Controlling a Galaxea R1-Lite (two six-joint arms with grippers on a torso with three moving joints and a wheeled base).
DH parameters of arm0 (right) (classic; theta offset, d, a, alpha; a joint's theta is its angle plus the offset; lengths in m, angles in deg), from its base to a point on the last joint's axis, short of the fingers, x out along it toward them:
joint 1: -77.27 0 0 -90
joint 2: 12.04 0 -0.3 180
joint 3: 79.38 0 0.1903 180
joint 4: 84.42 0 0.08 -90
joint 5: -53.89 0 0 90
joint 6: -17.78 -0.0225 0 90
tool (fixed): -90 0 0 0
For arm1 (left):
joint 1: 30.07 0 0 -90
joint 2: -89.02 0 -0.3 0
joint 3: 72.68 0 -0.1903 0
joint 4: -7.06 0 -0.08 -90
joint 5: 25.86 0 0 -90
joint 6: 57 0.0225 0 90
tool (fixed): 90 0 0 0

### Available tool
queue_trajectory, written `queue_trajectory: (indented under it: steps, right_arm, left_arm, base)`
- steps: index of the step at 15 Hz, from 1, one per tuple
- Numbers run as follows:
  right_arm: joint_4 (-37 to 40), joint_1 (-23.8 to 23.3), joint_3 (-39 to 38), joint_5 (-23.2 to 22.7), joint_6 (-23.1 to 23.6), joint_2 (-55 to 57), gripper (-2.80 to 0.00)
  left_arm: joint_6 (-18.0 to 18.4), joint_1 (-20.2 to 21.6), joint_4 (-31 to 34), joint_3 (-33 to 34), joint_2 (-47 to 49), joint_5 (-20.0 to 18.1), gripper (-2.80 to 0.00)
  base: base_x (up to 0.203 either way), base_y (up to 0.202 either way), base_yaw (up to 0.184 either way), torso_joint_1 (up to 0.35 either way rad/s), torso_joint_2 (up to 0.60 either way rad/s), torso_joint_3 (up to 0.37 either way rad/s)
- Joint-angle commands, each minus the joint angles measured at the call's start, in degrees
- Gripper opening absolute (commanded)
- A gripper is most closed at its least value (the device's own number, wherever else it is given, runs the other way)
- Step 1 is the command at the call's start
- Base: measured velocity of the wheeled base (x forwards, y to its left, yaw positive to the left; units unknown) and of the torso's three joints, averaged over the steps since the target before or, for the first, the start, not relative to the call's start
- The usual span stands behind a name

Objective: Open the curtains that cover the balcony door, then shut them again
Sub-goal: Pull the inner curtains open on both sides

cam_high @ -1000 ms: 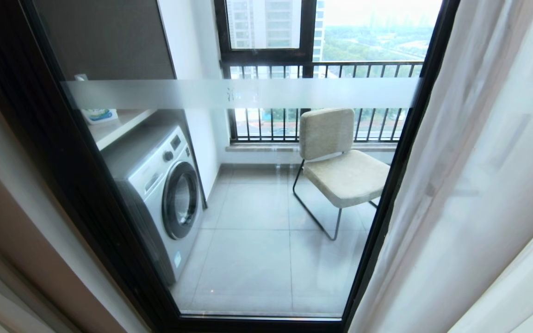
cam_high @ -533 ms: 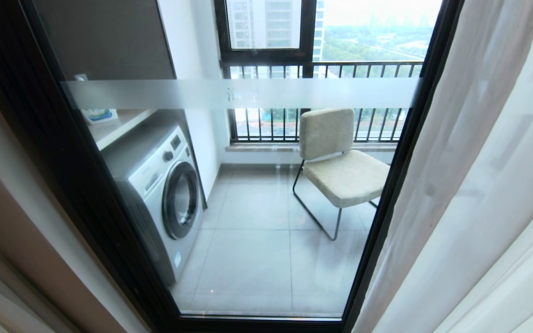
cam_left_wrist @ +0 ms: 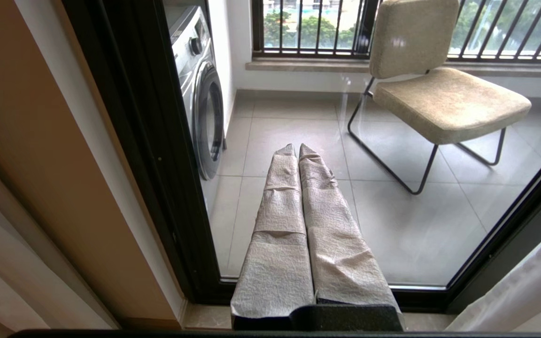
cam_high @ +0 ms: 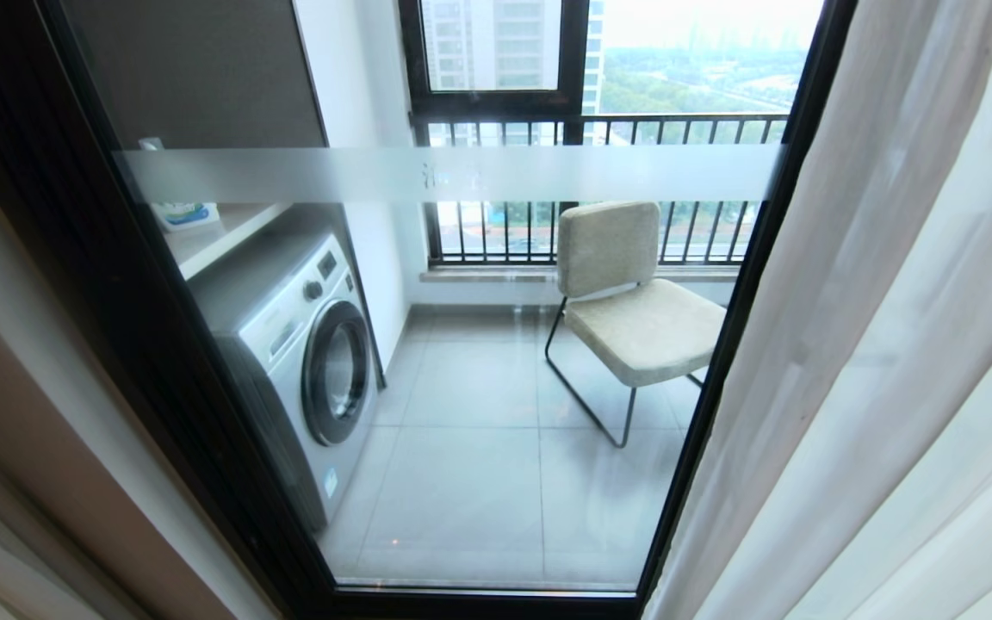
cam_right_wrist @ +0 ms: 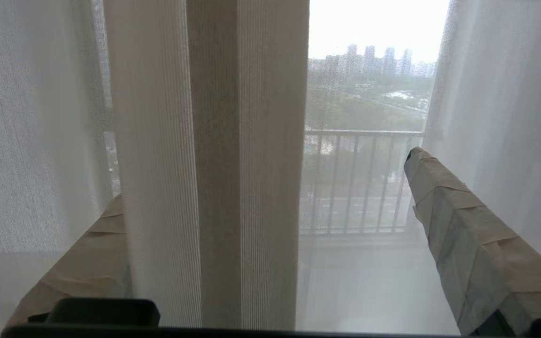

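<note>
The balcony door [cam_high: 461, 176] is a glass panel in a black frame with a frosted band, and it stands uncovered in the head view. The curtains [cam_high: 883, 344] hang bunched at its right edge, white sheer folds reaching the floor. In the right wrist view my right gripper [cam_right_wrist: 266, 178] is open, and a vertical fold of the curtains [cam_right_wrist: 214, 164] hangs between its taped fingers [cam_right_wrist: 458, 225], hiding the tip of the left finger. My left gripper [cam_left_wrist: 297, 148] is shut and empty, pointing at the lower glass of the balcony door [cam_left_wrist: 143, 141]. Neither gripper shows in the head view.
Behind the glass stand a washing machine [cam_high: 306, 344], a beige chair [cam_high: 634, 310] and a barred railing [cam_high: 599, 129]. A shelf with a bottle [cam_high: 186, 213] sits above the machine. A beige wall strip [cam_high: 22, 413] lies left of the door frame.
The curtain folds at the right of the head view have shifted slightly. The door and the things behind it have not moved.
</note>
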Motion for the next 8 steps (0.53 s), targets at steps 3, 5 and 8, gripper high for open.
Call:
queue_trajectory:
  steps: [3,5,8]
  right_arm:
    - [-0.3,0.9,1.2,0.0,0.3,3.3,-2.8]
    - [-0.3,0.9,1.2,0.0,0.1,3.2,-2.8]
    - [-0.3,1.1,1.1,0.0,0.1,3.6,-2.8]
  left_arm:
    - [0.0,0.0,0.0,0.0,0.0,0.0,-2.8]
    - [0.0,0.0,0.0,0.0,0.0,0.0,-2.8]
    - [0.0,0.0,0.0,0.0,0.0,0.0,-2.8]
  base:
    - [0.0,0.0,0.0,0.0,0.0,0.0]
    - [0.0,0.0,0.0,0.0,0.0,0.0]
    - [0.0,0.0,0.0,0.0,0.0,0.0]
